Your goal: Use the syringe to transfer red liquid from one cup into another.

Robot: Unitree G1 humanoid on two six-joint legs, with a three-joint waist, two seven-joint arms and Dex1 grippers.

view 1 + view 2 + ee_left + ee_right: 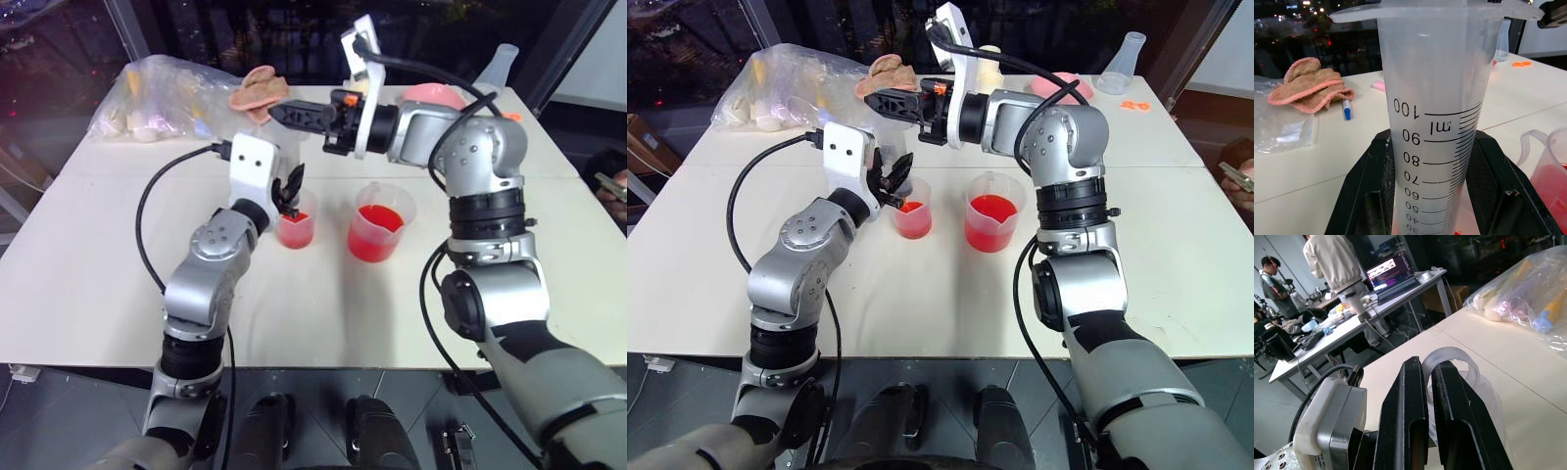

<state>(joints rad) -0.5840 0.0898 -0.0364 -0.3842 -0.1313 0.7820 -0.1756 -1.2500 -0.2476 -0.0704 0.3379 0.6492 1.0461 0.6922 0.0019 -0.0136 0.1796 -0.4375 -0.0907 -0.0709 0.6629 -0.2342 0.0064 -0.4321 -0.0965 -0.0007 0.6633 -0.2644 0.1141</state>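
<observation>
Item, nearest the camera: the syringe, a clear graduated barrel, was clamped upright in the left pincer, whose two black fingers were closed on either side of it. In the head views the barrel was largely hidden behind that pincer, standing over the smaller cup.

Item: the right pincer was held level above, pointing left, its fingers shut on the ring-shaped plunger top.

Item: the smaller cup stood on the table just left of the larger beaker. The two were near each other but apart. The red liquid was seen in both, deeper in the beaker.

Step in hand, as judged: the syringe was over the smaller cup with the plunger gripped, so the discharge stage appeared to be in progress or about to start. No red could be made out in the visible part of the barrel; whether any liquid remained lower down could not be told.

Next move, as judged: the plunger would need to be pressed straight down along the barrel while the barrel was kept steady and centred over the cup.

Beyond, on the far side of the table: a pink cloth, a blue-tipped pen, a plastic bag.
</observation>
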